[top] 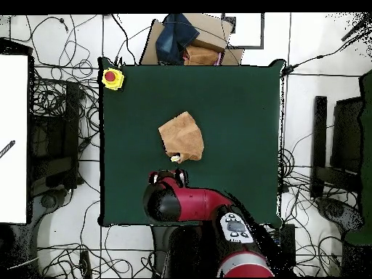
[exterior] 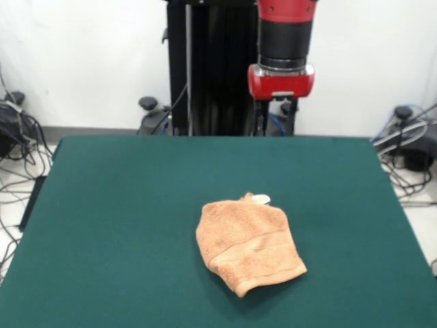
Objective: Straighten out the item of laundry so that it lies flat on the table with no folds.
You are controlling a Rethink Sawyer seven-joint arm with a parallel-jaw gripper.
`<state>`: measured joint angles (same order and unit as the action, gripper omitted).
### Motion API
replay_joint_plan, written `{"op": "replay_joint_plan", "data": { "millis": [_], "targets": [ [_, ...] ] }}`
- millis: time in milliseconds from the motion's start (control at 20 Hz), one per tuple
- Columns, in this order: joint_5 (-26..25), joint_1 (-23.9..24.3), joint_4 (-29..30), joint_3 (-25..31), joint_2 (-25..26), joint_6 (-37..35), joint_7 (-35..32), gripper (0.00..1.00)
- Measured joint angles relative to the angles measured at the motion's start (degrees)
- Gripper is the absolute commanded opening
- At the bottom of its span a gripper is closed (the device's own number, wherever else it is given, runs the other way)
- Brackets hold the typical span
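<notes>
Overhead view: folded towel [top: 182,136] mid-table [top: 240,109].

- We see the towel [exterior: 248,242] lying on the table [exterior: 116,205], approx. mid-table, a bit right of centre in front view, well apart from every edge.
- Towel's tag [exterior: 261,199] sits at its far edge, i.e. the side twd. the arm.
- Gripper [exterior: 276,116] hangs above the table's far edge, behind the towel, not touching it.
- Overhead: the arm [top: 190,203] reaches over the table's bottom edge; gripper just below the towel.
- Overhead: a button box [top: 112,78] sits on the table's top-left corner, well apart from the towel.
- Overhead: a cardboard box [top: 205,45] lies beyond the table's top edge, off the table.
</notes>
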<state>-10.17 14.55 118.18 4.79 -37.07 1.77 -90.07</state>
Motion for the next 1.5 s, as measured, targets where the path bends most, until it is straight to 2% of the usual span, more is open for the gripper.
{"op": "replay_joint_plan", "data": {
  "millis": [400, 750, 1050, 1500],
  "targets": [
    [0.2, 0.4, -8.3, 0.0, 4.4, -1.0, 0.0, 1.0],
    [2.9, 0.4, -19.5, -0.7, 11.6, -6.1, 0.0, 1.0],
    [4.3, 0.1, -26.6, -2.0, 16.9, -7.6, 0.0, 1.0],
    [5.2, -0.8, -30.2, -5.9, 21.5, -9.4, 0.0, 1.0]
  ]
}}
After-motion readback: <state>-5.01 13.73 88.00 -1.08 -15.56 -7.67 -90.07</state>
